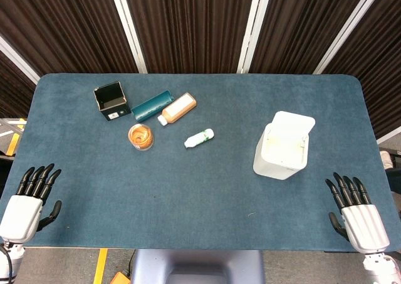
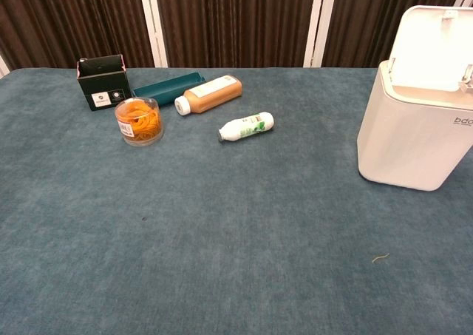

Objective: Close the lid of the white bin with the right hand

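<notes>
Bin (image 1: 282,155) stands on the blue surface (image 1: 207,190) toward its right edge, roughly midway between front and back edges, upright. Lid (image 1: 292,123) is raised, tilted up and back toward the far edge; chest view shows its pale underside above the open mouth, hinged along the bin's rear rim. Right hand (image 1: 354,212) rests at the front right corner of the surface, fingers straight and slightly apart, holding nothing; well apart from the bin. Left hand (image 1: 30,199) sits at the front left corner, likewise flat and empty. Neither hand appears in the chest view. Step in hand: none begun; lid not yet touched. Handling judgement: bin looks like thin rigid plastic, probably empty and light, with smooth walls on a carpet-like cover, so a sideways shove could slide or tip it. Lid likely stiff and light, swinging freely on its hinge. No grip needed: best contact is the lid's top free edge, fingers laid on its back face and pushed forward and down so the force runs into the body, not across it. Risk: fingers catching the rim or the latch parts at the mouth. Other items, a box (image 1: 111,101), case (image 1: 151,105), two bottles and a jar, lie from the back left toward the middle, clear of the path.
</notes>
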You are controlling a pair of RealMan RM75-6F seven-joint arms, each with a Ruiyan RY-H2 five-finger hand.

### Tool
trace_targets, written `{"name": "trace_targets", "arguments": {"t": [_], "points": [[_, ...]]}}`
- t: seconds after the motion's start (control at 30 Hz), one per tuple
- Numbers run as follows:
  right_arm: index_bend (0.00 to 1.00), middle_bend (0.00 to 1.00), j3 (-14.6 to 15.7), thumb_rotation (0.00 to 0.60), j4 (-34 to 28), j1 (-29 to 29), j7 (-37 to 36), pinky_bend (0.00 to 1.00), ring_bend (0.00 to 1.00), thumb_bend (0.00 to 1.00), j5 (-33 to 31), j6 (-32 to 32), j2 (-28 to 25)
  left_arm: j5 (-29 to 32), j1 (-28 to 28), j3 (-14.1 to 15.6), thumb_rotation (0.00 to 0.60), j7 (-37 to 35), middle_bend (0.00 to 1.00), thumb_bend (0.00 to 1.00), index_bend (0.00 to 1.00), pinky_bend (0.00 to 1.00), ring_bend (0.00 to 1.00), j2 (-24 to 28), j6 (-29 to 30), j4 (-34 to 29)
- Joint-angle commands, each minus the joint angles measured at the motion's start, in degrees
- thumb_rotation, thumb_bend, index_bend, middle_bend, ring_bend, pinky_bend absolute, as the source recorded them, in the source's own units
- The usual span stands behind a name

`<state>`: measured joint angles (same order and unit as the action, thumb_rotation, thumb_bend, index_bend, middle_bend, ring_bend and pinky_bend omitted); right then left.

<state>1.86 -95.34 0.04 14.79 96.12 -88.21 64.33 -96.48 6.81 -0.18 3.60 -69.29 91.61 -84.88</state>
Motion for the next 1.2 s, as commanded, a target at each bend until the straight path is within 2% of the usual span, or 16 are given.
{"name": "trace_targets", "arguments": {"t": [0.03,0.13,0.23,0.3,0.37,0.4,0.43,0.47,0.5,0.6,0.7,0.8,0.9,1.0,1.2], "points": [[0.00,0.00,-0.1,0.600,0.1,0.2,-0.1,0.00,0.00,0.47,0.0,0.4,0.1,0.2,0.0,0.0,0.600,0.0,0.00,0.46,0.00,0.01,0.00,0.0,-0.2,0.0],[0.00,0.00,-0.6,0.600,0.6,1.2,-1.1,0.00,0.00,0.47,0.3,1.0,0.5,0.1,0.2,0.0,0.600,0.2,0.00,0.46,0.00,0.01,0.00,-0.1,-0.6,0.2],[0.00,0.00,-2.4,0.600,0.1,2.4,-1.9,0.02,0.00,0.47,-0.9,1.4,1.6,0.4,0.4,0.0,0.600,0.5,0.00,0.46,0.00,0.01,0.00,-0.2,-1.2,0.3],[0.00,0.07,-3.1,0.600,-0.3,2.8,-1.9,0.14,0.05,0.47,-1.2,1.4,1.9,0.4,0.5,0.0,0.600,0.6,0.00,0.46,0.00,0.01,0.00,-0.2,-1.3,0.3],[0.00,0.40,-5.5,0.600,-1.9,4.2,-1.1,0.51,0.37,0.47,-1.9,1.2,2.7,0.6,0.6,-0.1,0.600,0.7,0.00,0.46,0.00,0.01,0.00,-0.2,-1.6,0.3],[0.00,0.66,-8.0,0.600,-3.5,5.7,0.5,0.78,0.64,0.47,-2.6,1.0,3.4,0.9,0.7,-0.3,0.600,0.7,0.00,0.46,0.00,0.01,0.00,-0.3,-1.7,0.3],[0.01,0.87,-12.4,0.600,-8.2,9.3,4.7,0.95,0.88,0.48,-5.8,3.9,3.3,1.8,0.9,-0.8,0.600,0.1,0.00,0.46,0.00,0.01,0.00,-0.2,-2.1,0.4],[0.02,0.93,-15.5,0.600,-12.1,11.7,9.8,0.98,0.94,0.48,-10.7,7.4,2.2,2.4,1.1,-1.0,0.600,-0.4,0.00,0.46,0.00,0.01,0.00,-0.1,-2.6,0.6],[0.04,0.97,-18.5,0.600,-16.2,13.9,15.5,1.00,0.98,0.48,-16.6,10.0,1.2,2.8,1.3,-1.2,0.600,-0.8,0.00,0.46,0.00,0.01,0.00,-0.1,-3.0,0.7],[0.11,1.00,-24.3,0.600,-23.1,19.2,23.9,1.00,1.00,0.51,-30.3,14.3,-0.3,3.7,1.4,-1.3,0.600,-1.1,0.00,0.46,0.00,0.01,0.00,-0.1,-3.9,1.2],[0.16,1.00,-28.7,0.600,-25.2,25.2,31.2,1.00,1.00,0.57,-43.2,16.2,-1.0,4.7,1.7,-1.5,0.600,-1.0,0.00,0.46,0.00,0.02,0.00,-0.2,-4.9,1.4],[0.20,1.00,-31.4,0.600,-25.1,30.9,37.0,1.00,1.00,0.60,-54.1,16.0,-1.1,5.4,2.1,-1.7,0.600,-0.6,0.00,0.46,0.00,0.02,0.00,-0.4,-5.9,1.5],[0.23,1.00,-32.5,0.600,-23.2,35.3,39.9,1.00,1.00,0.60,-64.0,16.1,-0.7,6.3,2.6,-1.8,0.600,-0.6,0.00,0.46,0.00,0.02,0.00,-0.7,-7.4,1.8],[0.23,1.00,-32.4,0.600,-21.6,39.0,42.0,1.00,1.00,0.60,-70.8,16.9,-1.0,7.6,3.3,-2.2,0.600,-0.7,0.00,0.46,0.00,0.01,0.00,-1.1,-9.1,2.2],[0.25,1.00,-29.8,0.600,-18.2,44.0,43.9,1.00,1.00,0.60,-76.4,18.0,-0.4,9.4,4.1,-2.6,0.600,-1.3,0.00,0.46,0.00,0.01,0.00,-1.3,-11.1,2.8]]}}
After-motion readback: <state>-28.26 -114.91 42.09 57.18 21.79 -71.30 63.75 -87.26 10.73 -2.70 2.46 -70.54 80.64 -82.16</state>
